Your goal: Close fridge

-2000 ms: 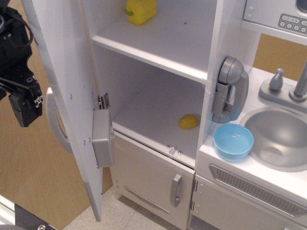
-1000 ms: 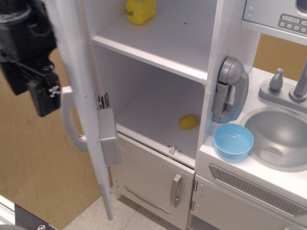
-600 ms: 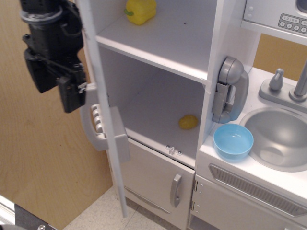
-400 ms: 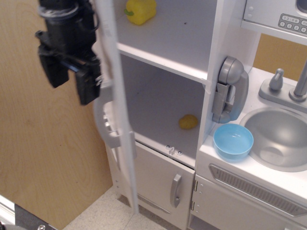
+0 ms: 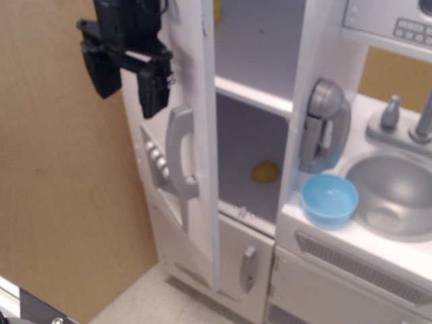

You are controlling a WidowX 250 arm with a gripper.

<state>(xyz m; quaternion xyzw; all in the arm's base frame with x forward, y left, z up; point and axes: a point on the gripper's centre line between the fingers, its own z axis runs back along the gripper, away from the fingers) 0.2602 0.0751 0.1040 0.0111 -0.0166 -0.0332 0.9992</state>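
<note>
Speckled floor (image 5: 145,302) — fridge (image 5: 256,101) on it

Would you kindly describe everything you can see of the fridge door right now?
The fridge door is a tall white panel, seemingly painted wood, swung partway shut with a gap left beside the shelves. Its outer face carries a vertical grey handle and a grey dispenser panel with small buttons. The black gripper is at its upper outer face; contact cannot be confirmed.

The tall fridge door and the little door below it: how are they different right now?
The tall fridge door stands partly open, with a gap showing the shelves; the little door is shut flat. The tall door's grey handle is long and the little door's handle is short. The tall door also bears a grey dispenser panel, the little one none. A black pincer sits against the tall door only. Both are white.
</note>
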